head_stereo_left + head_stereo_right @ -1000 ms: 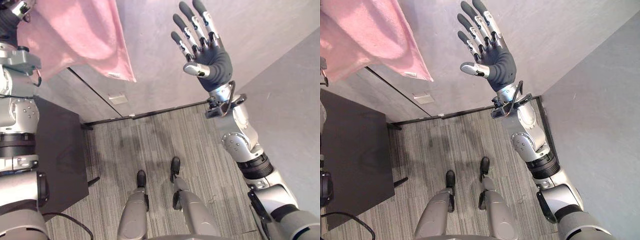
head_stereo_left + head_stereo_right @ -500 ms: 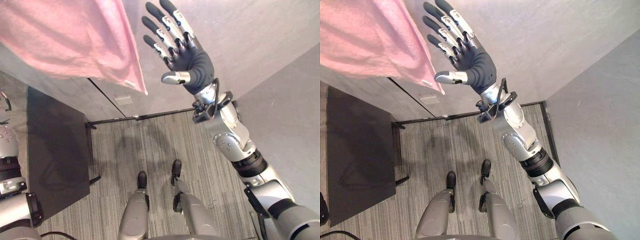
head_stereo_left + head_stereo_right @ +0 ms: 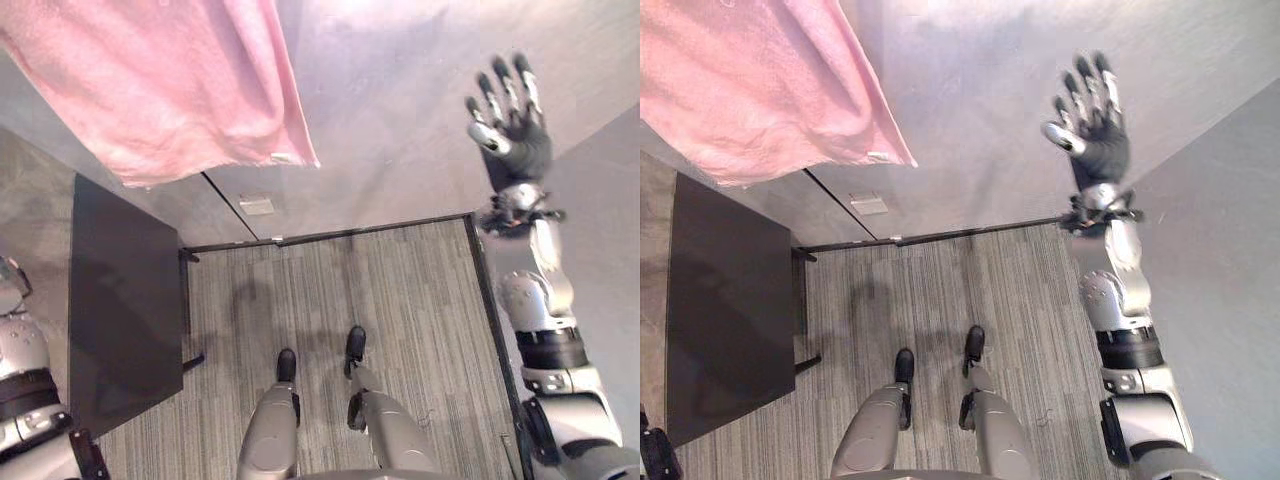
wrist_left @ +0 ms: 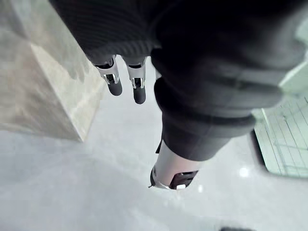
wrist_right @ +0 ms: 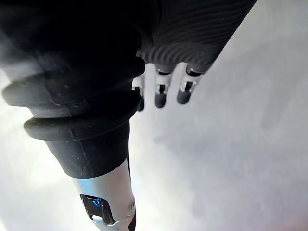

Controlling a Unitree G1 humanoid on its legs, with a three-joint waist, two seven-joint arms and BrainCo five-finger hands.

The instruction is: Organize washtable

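Note:
A pink towel [image 3: 180, 90] hangs down from above at the upper left, its lower edge and a small label free in the air. What holds its top is hidden. My right hand [image 3: 515, 140] is raised at the far right, well apart from the towel, open with fingers spread and palm empty. Its wrist view shows straight fingers [image 5: 159, 94] against a plain pale surface. In the left wrist view my left hand [image 4: 173, 168] has its fingers [image 4: 137, 86] relaxed, with no cloth between them, in front of a pale wall and a stone-coloured block [image 4: 43, 82].
A black table [image 3: 120, 300] stands at the left on the striped grey carpet [image 3: 400, 290]. Grey walls close the back and right sides, with a small white plate [image 3: 257, 205] low on the back wall.
My right hand has swung from beside the towel's edge to the far right. The camera has shifted, and my left arm has dropped out of the top left corner.

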